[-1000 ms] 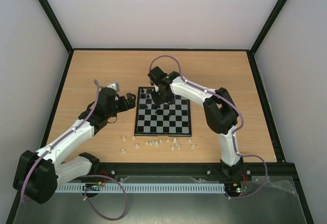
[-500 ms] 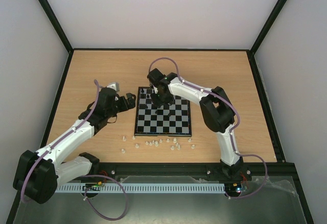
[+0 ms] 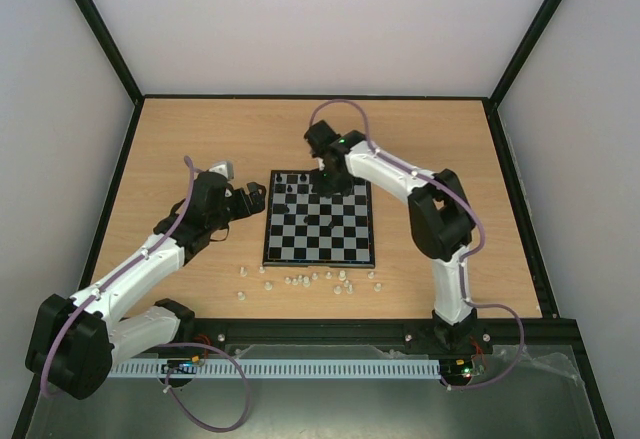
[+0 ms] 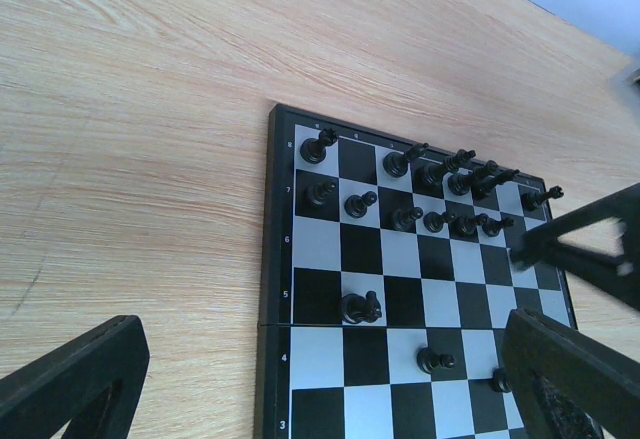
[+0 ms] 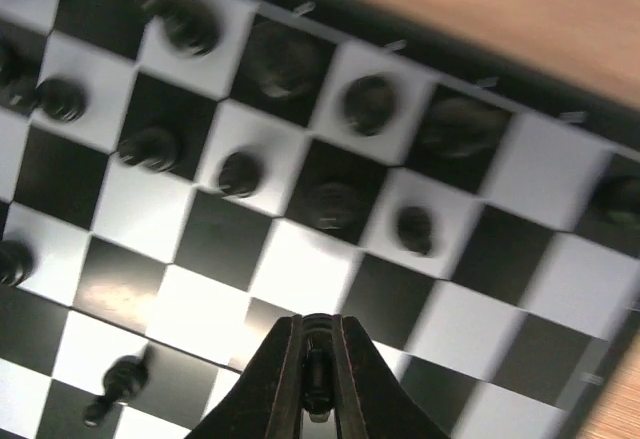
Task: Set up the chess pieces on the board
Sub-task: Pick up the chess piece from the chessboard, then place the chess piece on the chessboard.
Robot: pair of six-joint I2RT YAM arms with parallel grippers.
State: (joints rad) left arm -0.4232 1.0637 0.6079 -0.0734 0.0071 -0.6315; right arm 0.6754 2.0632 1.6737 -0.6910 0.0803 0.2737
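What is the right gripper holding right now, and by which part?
The right gripper is shut on a small black chess piece, pinched at its sides between the fingertips. Whether that is head or base cannot be told.

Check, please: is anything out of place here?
A few black pieces stand stray in the middle of the board, apart from their two back rows; the white pieces sit scattered on the table beside it.

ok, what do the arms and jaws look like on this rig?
Both the left arm and right arm have white link shells with black joint housings. A purple cable runs along each. The jaws are black and wedge-shaped.
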